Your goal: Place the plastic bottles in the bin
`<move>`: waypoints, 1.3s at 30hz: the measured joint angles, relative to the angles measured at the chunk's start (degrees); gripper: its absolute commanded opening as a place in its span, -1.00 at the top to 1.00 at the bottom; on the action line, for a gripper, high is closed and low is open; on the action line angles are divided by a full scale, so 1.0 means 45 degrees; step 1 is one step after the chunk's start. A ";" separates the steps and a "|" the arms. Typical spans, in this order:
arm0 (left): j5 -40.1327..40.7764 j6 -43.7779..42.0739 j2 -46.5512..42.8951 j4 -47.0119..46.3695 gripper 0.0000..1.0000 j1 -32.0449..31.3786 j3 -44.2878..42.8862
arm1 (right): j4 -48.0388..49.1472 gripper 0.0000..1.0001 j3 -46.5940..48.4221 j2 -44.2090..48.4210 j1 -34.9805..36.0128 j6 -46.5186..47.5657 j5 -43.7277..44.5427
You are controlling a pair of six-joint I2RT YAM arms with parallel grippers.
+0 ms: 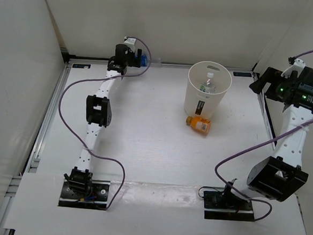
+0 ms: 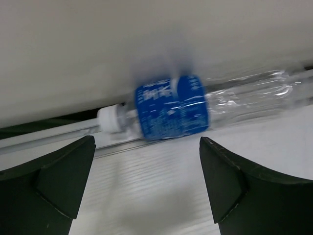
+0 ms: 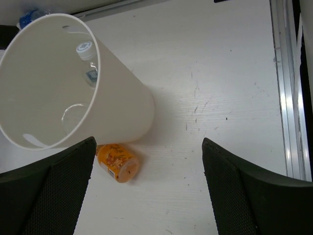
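A clear bottle with a blue label [image 2: 171, 107] and a white cap lies on its side along the back wall's rail. My left gripper [image 2: 146, 169] stands open just short of it, nothing between its fingers; from above, the left gripper [image 1: 135, 56] is beside the blue-label bottle [image 1: 143, 58]. The white bin [image 1: 193, 96] stands upright at centre-back with a clear white-capped bottle [image 1: 209, 81] inside. An orange bottle [image 1: 198, 124] lies against the bin's base. My right gripper [image 1: 262, 82] hangs open at the right, above the table, looking down on the bin [image 3: 122, 98] and the orange bottle [image 3: 117, 161].
White walls close the table at the back and both sides. A metal rail [image 3: 288, 98] runs along the right edge, another along the back wall [image 2: 49, 134]. Purple cables loop from both arms over the near table.
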State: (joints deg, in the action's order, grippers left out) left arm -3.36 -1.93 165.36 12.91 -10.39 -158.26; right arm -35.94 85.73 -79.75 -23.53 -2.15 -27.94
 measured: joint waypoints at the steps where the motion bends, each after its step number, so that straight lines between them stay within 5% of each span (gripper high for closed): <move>1: -0.0126 0.0010 0.0073 -0.0015 -0.94 0.0136 0.0000 | -0.0083 -0.80 0.0262 -0.0160 0.0058 0.0039 -0.0019; 8: -0.0821 0.0005 0.0019 -0.0136 -0.77 0.0656 0.0282 | -0.0389 -0.80 0.1545 -0.1132 0.1073 0.0826 0.0602; 10: -0.0845 0.0219 -0.0126 -0.0126 -0.36 0.0602 0.0772 | -0.0413 -0.80 0.1724 -0.1292 0.1457 0.1020 0.0869; 11: -0.0792 0.0461 -0.0262 -0.0248 -0.31 0.0563 0.1200 | -0.0408 -0.80 0.1758 -0.1345 0.1666 0.1098 0.1001; 13: -0.0447 0.1175 -0.0923 -0.0321 -0.65 0.0529 0.2705 | -0.0413 -0.80 0.1758 -0.1418 0.2050 0.1214 0.1394; 14: -0.0223 0.1622 -0.1253 -0.0447 -1.00 0.0505 0.3468 | -0.0369 -0.80 0.1758 -0.1447 0.2229 0.1253 0.1642; 20: 0.0597 0.4095 -0.4109 -0.0680 -1.00 0.0675 0.7519 | 0.0243 -0.80 0.1719 -0.2001 0.2890 0.1336 0.2807; 25: 0.0753 0.3915 -0.7558 -0.0840 -1.00 0.0928 0.9777 | 0.1030 -0.80 0.1559 -0.2919 0.2424 0.0340 0.2555; 30: 0.0971 0.3376 -1.1239 0.1447 -1.00 0.1112 1.0559 | 0.1073 -0.80 0.1768 -0.3711 0.2171 -0.0325 0.3201; 39: 0.1103 0.3342 -1.7282 0.2030 -1.00 0.2021 1.8078 | 0.0053 -0.80 0.1948 -0.3662 0.2511 -0.0471 0.4702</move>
State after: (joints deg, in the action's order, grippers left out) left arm 1.61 13.10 87.59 22.04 -1.30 -76.90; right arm -35.70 94.50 -96.23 -12.23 -4.27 -6.79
